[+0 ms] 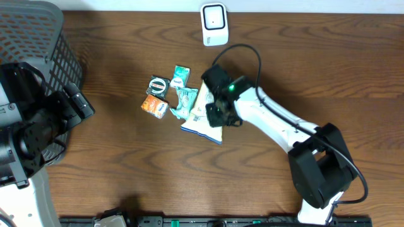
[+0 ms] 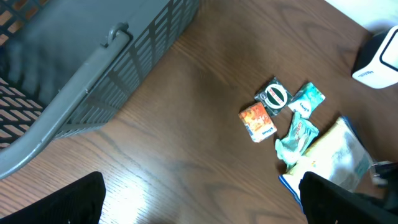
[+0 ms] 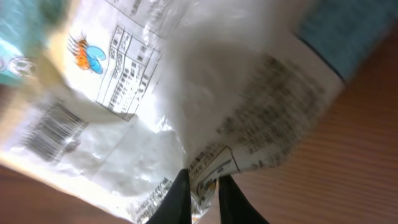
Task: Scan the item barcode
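**Snack bag pinched at its edge by the right gripper**

Overhead: The right arm is seen stretched from its base at the lower right of the table, with the white forearm sloped up and to the left toward the middle. The right gripper is set on the snack bag. The bag lies among small packets: an orange packet, a round-logo packet and two teal packets. The scanner is stood at the far edge, well apart from the bag. The left arm is seen folded at the left edge, just beside the grey basket.

Left wrist: The left gripper is held above the wood with its jaws spread wide and nothing between them. Only its dark fingers are shown, at the lower corners. The basket wall is seen at the upper left, and the bag and packets at the right.

Right wrist: The view is filled by the crinkled bag, its printed back turned to the camera. The barcode is found at the left, blurred. The jaws are drawn almost together, and the bag's lower edge is nipped between the fingertips. Whether the bag is lifted off the table cannot be told.
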`<state>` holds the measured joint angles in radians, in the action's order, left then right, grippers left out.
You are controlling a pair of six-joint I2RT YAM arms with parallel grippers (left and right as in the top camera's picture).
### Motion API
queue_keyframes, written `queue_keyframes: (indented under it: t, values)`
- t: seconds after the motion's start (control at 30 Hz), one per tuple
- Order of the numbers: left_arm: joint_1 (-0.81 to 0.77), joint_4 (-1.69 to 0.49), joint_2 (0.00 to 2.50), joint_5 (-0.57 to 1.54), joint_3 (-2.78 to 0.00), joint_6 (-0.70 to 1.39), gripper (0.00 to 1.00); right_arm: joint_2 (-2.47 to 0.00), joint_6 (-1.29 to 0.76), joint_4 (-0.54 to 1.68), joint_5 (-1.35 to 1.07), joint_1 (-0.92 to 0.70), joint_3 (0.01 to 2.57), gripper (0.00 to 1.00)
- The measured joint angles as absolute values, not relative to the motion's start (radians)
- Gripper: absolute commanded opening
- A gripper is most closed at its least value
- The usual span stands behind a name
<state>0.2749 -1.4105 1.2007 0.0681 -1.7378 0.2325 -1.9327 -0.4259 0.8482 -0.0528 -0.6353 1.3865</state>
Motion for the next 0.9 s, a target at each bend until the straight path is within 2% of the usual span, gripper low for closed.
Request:
queue_keyframes:
  t: [0.1, 0.27, 0.47, 0.67, 0.8, 0.9]
  values:
    - [0.275, -1.411, 1.201, 0.068, -1.738, 0.233, 0.98, -1.933, -0.437, 0.786, -0.053, -0.648, 1.316, 0.02]
    - [0.275, -1.411, 1.201, 0.068, -1.738, 0.233, 0.97, -1.933, -0.444, 0.786, -0.016, -0.646, 1.286, 0.01]
    - [0.275, -1.411, 1.201, 0.068, -1.738, 0.233, 0.98, -1.933, -0.444, 0.928, 0.07, -0.579, 1.327, 0.01]
    - [0.275, -1.41, 1.201, 0.068, -1.738, 0.233, 0.98, -1.933, -0.419, 1.084, 0.126, -0.458, 1.497, 0.01]
    - [0.275, -1.411, 1.201, 0.068, -1.738, 0.233, 0.97, -1.933, -0.363, 1.159, 0.093, -0.419, 1.61, 0.11]
    - [0.275, -1.411, 1.201, 0.068, -1.738, 0.233, 0.98, -1.933, -0.314, 1.171, -0.003, -0.416, 1.651, 0.15]
